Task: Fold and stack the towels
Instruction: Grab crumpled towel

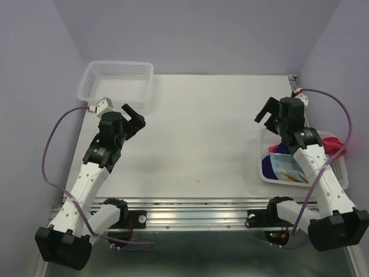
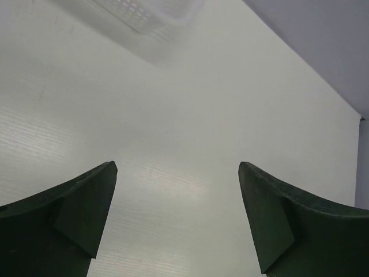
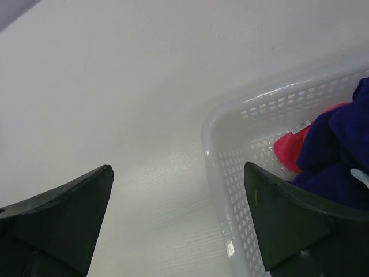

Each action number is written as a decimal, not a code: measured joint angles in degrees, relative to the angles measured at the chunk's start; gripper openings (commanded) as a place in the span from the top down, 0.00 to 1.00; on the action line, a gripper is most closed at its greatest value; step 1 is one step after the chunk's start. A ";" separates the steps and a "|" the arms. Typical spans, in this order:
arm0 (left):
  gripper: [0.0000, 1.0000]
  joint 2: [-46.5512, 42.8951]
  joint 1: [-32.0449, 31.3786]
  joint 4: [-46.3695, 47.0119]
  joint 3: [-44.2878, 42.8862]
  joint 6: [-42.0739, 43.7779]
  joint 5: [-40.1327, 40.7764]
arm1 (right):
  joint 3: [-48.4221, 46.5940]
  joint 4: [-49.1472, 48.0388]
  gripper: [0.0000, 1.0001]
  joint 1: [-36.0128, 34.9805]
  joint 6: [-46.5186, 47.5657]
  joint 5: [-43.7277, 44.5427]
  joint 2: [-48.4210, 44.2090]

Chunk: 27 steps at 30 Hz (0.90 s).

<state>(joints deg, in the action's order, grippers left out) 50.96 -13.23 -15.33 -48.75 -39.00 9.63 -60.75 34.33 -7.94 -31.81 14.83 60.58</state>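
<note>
The towels sit bunched together, unfolded, in a white mesh basket (image 1: 277, 181) at the right edge of the table (image 1: 202, 133), just beside the right arm. From above, three of them can be told apart: a deep purple towel (image 1: 268, 165) crumpled in the basket's left corner, a patterned towel (image 1: 290, 169) in light blue, orange and white lying just beside it, and a bright pink-red towel (image 1: 336, 144) spilling over the basket's far right rim. The right arm crosses over the basket and hides part of the heap, so how many cloths lie there cannot be told.

The right wrist view comes in close on the basket's corner (image 3: 230, 173): the purple towel (image 3: 340, 144) shows soft, rounded folds, with the pink-red towel (image 3: 288, 149) pressed against the mesh wall beside it. The patterned cloth barely shows there. The right jaws stand wide open and hold nothing; one finger hangs over the bare table, the other over the basket.

Only the top view shows both arms together, along with a second white mesh basket (image 1: 118, 85) at the far left corner of the table. The left wrist view catches that basket (image 2: 155, 23) as a blur at its upper edge, above the bare table surface. The left jaws are also spread wide with nothing between them, well apart from the towels.
</note>
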 measured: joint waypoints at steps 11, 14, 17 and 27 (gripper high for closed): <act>0.01 3.56 -0.92 1.51 -1.86 0.70 0.11 | -2.99 14.67 0.00 0.83 -9.79 20.98 1.16; 0.01 6.21 -0.94 2.60 -3.17 1.07 -1.01 | -3.04 18.51 0.00 3.17 -12.55 24.17 1.62; 0.01 8.79 -1.33 2.75 -3.80 1.14 -1.75 | -3.02 22.73 0.00 6.97 -14.47 26.91 1.95; 0.01 13.11 -4.96 2.38 -5.77 0.96 -2.03 | -0.50 24.24 0.00 18.47 -11.50 26.51 3.13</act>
<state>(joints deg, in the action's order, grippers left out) 64.07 -18.20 -12.95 -54.52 -38.04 7.60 -61.25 58.57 10.52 -43.31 41.34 63.70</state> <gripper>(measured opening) 0.986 0.999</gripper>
